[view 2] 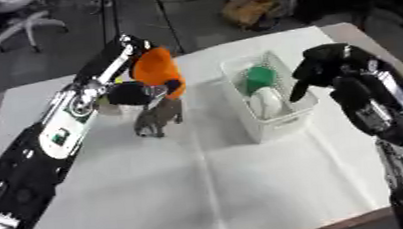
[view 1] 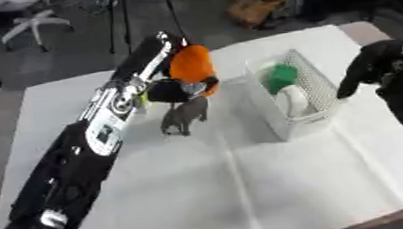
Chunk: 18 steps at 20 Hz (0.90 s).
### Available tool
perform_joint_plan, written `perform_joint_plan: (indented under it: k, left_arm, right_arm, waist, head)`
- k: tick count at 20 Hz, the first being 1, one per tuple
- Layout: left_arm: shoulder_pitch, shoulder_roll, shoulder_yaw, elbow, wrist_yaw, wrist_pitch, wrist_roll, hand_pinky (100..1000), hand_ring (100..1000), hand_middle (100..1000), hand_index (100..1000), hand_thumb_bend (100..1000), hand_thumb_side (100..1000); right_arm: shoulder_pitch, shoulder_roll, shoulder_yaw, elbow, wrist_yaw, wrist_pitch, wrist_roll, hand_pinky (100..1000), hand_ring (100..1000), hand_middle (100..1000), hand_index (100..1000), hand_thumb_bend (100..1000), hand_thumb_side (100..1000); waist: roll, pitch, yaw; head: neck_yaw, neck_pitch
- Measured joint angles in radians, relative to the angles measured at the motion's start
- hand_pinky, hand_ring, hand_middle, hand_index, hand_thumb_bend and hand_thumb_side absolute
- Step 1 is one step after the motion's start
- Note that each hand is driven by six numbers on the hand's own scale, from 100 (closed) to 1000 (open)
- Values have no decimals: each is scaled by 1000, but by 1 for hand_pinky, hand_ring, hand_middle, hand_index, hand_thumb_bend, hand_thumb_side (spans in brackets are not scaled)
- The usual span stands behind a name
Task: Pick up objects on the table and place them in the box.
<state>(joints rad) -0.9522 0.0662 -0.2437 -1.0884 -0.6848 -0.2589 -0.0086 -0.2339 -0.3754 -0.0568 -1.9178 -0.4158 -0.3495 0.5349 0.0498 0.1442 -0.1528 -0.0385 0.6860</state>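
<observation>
Left hand at the orange soft toy, box waiting to the right.
White cloth-covered table (view 1: 244, 184); white mesh plastic box (view 1: 313, 87) already holds green and white items; left hand (view 1: 173, 90) fingers curled around the orange soft toy above the small grey animal figure (view 1: 185, 115), hold unclear; right hand (view 2: 321, 66) hangs curled, empty, by the box. Lift straight up, clear the rim.

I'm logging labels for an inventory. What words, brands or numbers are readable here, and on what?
None can be read.
Left arm: white panels with small green and dark marks, too blurred to read.
White box, orange object, grey animal figure: no visible text.
</observation>
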Motion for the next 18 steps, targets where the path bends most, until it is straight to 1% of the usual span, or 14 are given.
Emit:
perform_joint_plan:
  k: [2,3,5,7,8,9,10,12,13,14,15,16,18]
  left_arm:
    - [-4,-10,7,10,-7,-13,35,324,294,359,492,497,467]
    - [-6,-12,7,15,-12,-19,52,332,303,365,498,533,464]
    - [-14,-15,19,14,-13,-28,86,342,316,373,505,568,462]
    - [-27,-17,31,7,-10,-36,119,345,321,377,509,582,462]
    - [-29,-19,33,5,-8,-39,136,345,321,377,509,582,462]
    - [-31,-20,35,4,-7,-42,154,350,326,380,510,623,473]
    - [-32,-20,37,4,-6,-46,172,350,326,380,510,623,473]
    - [-35,-22,38,9,-9,-54,211,351,330,383,512,630,477]
    - [-36,-25,37,13,-12,-59,230,355,336,388,516,630,488]
    - [-38,-24,37,17,-18,-64,249,362,349,401,527,609,529]
    - [-39,-24,37,22,-26,-68,262,366,361,413,536,605,550]
    - [-41,-24,37,30,-39,-74,278,366,361,413,536,605,550]
    - [-44,-26,37,43,-61,-83,300,367,364,417,540,606,556]
  right_arm:
    - [-5,0,4,-11,-5,3,3,517,533,632,825,316,601]
    - [-5,0,6,-15,-8,4,4,518,533,633,825,319,598]
    - [-16,0,9,-26,-11,5,5,519,534,633,825,321,596]
    - [-23,0,15,-34,-18,7,9,519,534,633,825,322,596]
    - [-25,0,16,-38,-19,8,10,519,534,633,825,322,596]
    - [-28,0,18,-41,-21,9,11,518,534,633,825,324,596]
    - [-33,0,21,-44,-22,11,13,518,534,633,825,324,596]
    - [-39,0,25,-47,-25,15,17,519,534,632,825,324,595]
    - [-39,0,27,-48,-26,17,19,519,534,632,825,326,594]
    - [-42,0,28,-49,-27,19,21,519,533,631,825,326,593]
    - [-48,0,30,-51,-28,21,23,519,534,631,824,327,593]
    - [-53,0,33,-55,-31,22,25,519,534,631,824,327,593]
    - [-58,1,34,-57,-35,26,28,519,534,631,824,327,592]
  waist:
    - [0,4,-5]
    - [0,4,-7]
    - [0,11,-33]
    - [0,19,-64]
    - [1,19,-70]
    - [2,19,-73]
    - [6,22,-81]
    - [19,28,-112]
    - [23,28,-119]
    - [25,29,-127]
    - [26,32,-138]
    - [30,37,-155]
    - [43,40,-166]
  head:
    - [3,-2]
    - [3,-3]
    - [3,-11]
    - [3,-17]
    - [3,-20]
    - [2,-21]
    - [2,-24]
    - [2,-31]
    - [2,-34]
    - [2,-37]
    - [3,-38]
    - [4,-41]
    - [8,-46]
